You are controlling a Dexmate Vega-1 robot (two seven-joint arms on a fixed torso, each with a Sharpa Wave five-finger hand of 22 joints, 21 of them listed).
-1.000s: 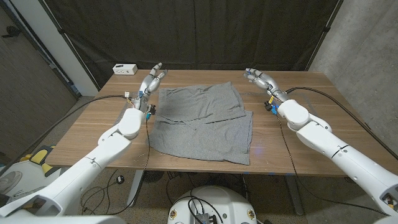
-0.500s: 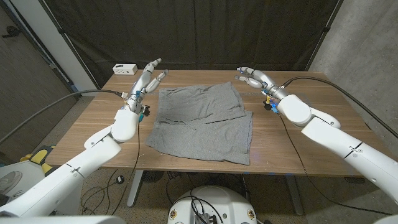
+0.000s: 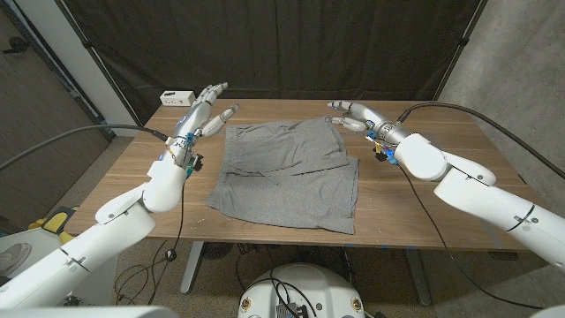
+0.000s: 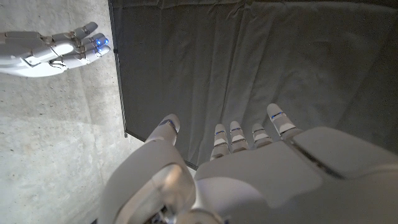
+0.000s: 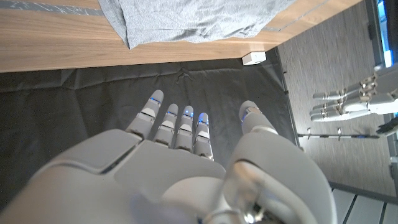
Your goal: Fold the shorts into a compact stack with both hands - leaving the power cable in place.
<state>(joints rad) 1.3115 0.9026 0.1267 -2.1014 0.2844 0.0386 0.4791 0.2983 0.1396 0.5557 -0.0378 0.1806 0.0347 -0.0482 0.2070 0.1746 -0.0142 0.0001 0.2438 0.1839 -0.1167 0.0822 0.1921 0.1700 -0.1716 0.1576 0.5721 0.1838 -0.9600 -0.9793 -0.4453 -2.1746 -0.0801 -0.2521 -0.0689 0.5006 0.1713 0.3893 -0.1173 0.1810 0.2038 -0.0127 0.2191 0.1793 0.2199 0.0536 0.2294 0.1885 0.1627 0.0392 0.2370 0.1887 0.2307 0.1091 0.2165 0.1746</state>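
A: Where are the grey fabric shorts?

B: Spread out in the middle of the wooden surface, with the far portion folded over so one layer lies atop another. Their near hem sits close to the front edge. In the right wrist view the same cloth lies on the wood.

A: And the left hand?

B: Raised over the far left corner, just beside the shorts' far left corner, fingers spread, grasping nothing. Its own wrist view shows the fingers extended toward the dark curtain.

A: The right hand?

B: Near the shorts' far right corner, fingers apart, released and empty; it is not touching the cloth.

A: Anything else there?

B: A small white box at the far left corner of the surface.
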